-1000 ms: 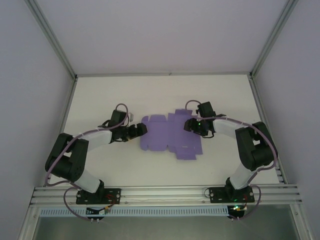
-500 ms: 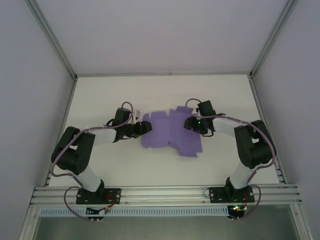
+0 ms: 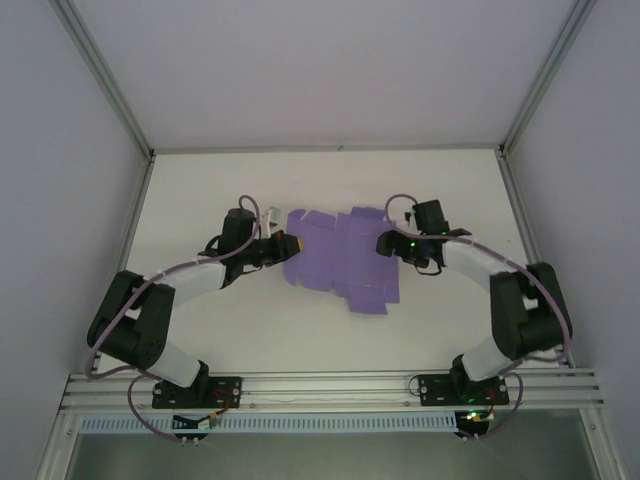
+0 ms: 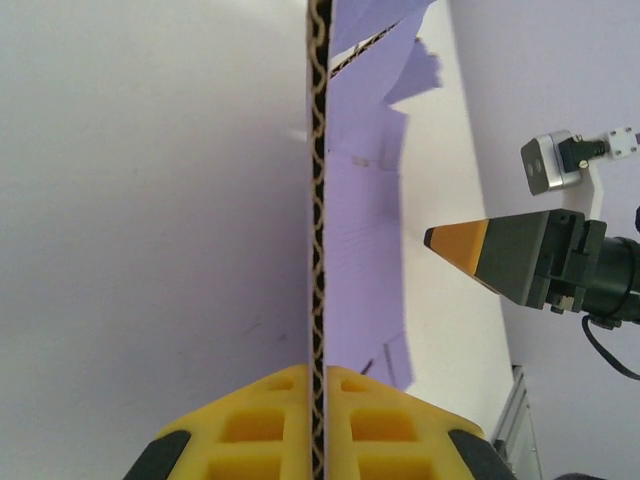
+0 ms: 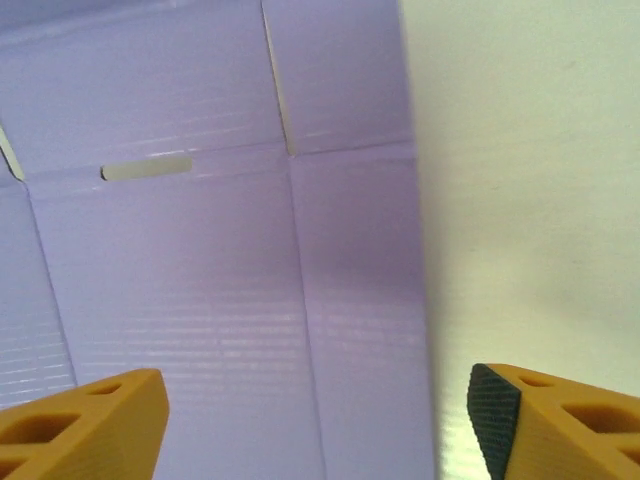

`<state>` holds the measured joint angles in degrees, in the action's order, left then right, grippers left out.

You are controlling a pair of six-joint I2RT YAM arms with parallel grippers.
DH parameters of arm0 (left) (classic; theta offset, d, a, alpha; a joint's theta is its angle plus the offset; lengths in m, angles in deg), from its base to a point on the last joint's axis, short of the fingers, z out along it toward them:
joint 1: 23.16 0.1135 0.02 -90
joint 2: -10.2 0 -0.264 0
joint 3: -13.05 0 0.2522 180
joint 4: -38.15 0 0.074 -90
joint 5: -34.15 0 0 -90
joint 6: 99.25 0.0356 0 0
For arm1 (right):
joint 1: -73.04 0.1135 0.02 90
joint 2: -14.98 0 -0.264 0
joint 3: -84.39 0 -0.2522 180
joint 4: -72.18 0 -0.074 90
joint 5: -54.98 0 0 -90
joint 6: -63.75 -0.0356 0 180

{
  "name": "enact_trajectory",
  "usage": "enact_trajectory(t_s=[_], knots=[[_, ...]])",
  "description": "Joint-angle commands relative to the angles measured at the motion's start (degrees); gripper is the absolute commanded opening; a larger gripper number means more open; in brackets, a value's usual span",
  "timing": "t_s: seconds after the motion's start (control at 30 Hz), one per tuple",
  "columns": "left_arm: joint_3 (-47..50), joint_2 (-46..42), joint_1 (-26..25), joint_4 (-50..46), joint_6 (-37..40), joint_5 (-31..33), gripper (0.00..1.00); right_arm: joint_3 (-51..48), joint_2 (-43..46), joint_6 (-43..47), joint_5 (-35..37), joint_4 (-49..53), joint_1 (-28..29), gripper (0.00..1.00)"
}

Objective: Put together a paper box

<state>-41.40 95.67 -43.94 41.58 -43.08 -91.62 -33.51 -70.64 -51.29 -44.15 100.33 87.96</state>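
Pinching left edge of paper box (image 3: 338, 265) at frame centre, left gripper (image 4: 318, 375) is clamped tight; we judge it anchors sheet for folding. Right gripper (image 3: 385, 245) hovers spread wide, empty, over sheet's right panel, likely to press crease.

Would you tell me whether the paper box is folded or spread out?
Spread out: the paper box is an unfolded sheet with its flaps showing, the left gripper pinching its edge.

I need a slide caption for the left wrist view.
Left claw shut on the unfolded paper box, seen edge-on.
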Motion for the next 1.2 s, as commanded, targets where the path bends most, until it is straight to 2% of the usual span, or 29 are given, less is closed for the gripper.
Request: enact_trajectory(t_s=[0.0, 0.1, 0.23, 0.47, 0.6, 0.7, 0.9, 1.03, 1.1, 1.17], knots=[[-3.0, -5.2, 0.3, 3.1, 1.1, -3.9, 0.00, -1.2, 8.8, 5.0, -3.9, 2.7, -2.4, 0.85], [-5.3, -9.5, 0.7, 2.1, 1.2, -5.7, 0.00, -3.1, 15.3, 6.4, -10.9, 2.1, -6.0, 0.89], [-6.3, -15.2, 0.9, 3.2, -0.8, -6.2, 0.00, -4.2, 20.8, 7.1, -20.8, 1.1, -10.0, 0.90], [-5.3, -21.2, 0.9, 12.5, -8.5, -9.5, 0.00, -3.9, 23.1, 5.8, -31.2, -2.4, -13.1, 0.83], [-5.0, -22.7, 1.0, 13.0, -9.2, -9.6, 0.00, -2.8, 22.1, 5.5, -35.3, -4.4, -13.6, 0.68], [-4.5, -23.7, 1.0, 12.4, -9.0, -9.5, 0.00, -2.8, 21.8, 5.3, -37.9, -6.9, -13.8, 0.51], [-4.0, -24.4, 0.9, 10.8, -8.1, -9.2, 0.00, -2.5, 22.8, 4.9, -42.9, -10.4, -14.0, 0.40], [-3.9, -25.3, 1.0, 8.3, -6.8, -7.5, 0.00, -2.1, 23.3, 5.8, -43.1, -9.5, -14.0, 0.20], [-3.9, -26.1, 0.9, 5.8, -5.1, -6.6, 0.00, -1.8, 23.5, 7.0, -41.9, -8.0, -14.0, 0.06], [-3.8, -27.3, 0.9, 3.0, -3.8, -5.0, 0.00, -1.4, 23.7, 9.4, -41.8, -6.2, -14.0, 0.00]])
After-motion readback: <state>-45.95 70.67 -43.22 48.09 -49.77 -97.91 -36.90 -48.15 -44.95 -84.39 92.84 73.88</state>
